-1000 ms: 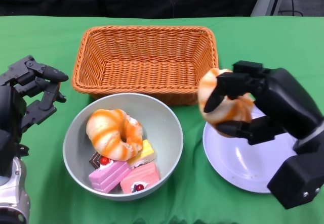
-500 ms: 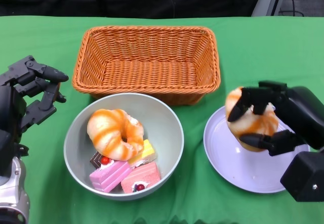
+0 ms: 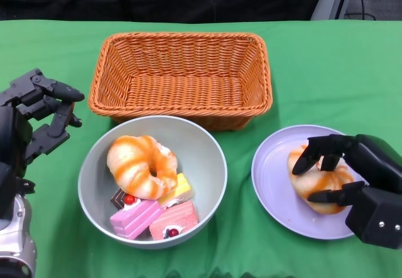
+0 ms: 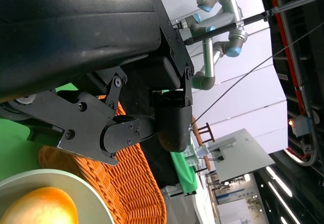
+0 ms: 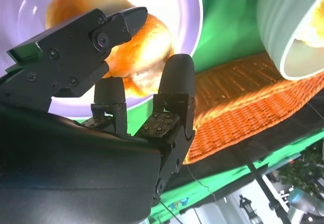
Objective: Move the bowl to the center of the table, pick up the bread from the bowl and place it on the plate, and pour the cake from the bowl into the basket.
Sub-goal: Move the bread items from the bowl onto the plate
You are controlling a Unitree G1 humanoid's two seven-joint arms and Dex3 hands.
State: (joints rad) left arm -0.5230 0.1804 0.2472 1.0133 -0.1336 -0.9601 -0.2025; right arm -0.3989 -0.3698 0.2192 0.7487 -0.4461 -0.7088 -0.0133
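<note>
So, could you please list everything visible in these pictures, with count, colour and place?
Rectangular woven wicker basket: one, orange, far centre of the table.
Round grey-green bowl: one, in front of the basket.
Orange-striped bread roll: one, in the bowl.
Cake pieces: several, pink, yellow, brown, in the bowl.
Round lilac plate: one, right of the bowl.
Second bread roll: one, orange, on the plate.
Green tablecloth: one, covering the table.
Left robot hand: black, holds nothing, left of the bowl.
Right robot hand: black, around the plate's roll.

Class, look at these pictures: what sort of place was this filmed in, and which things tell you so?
Probably a robotics lab or test room, not a kitchen. The table is draped in plain green cloth, the left wrist view shows an industrial robot arm on a stand behind it, and the pastries sit beside a black robot hand.
</note>
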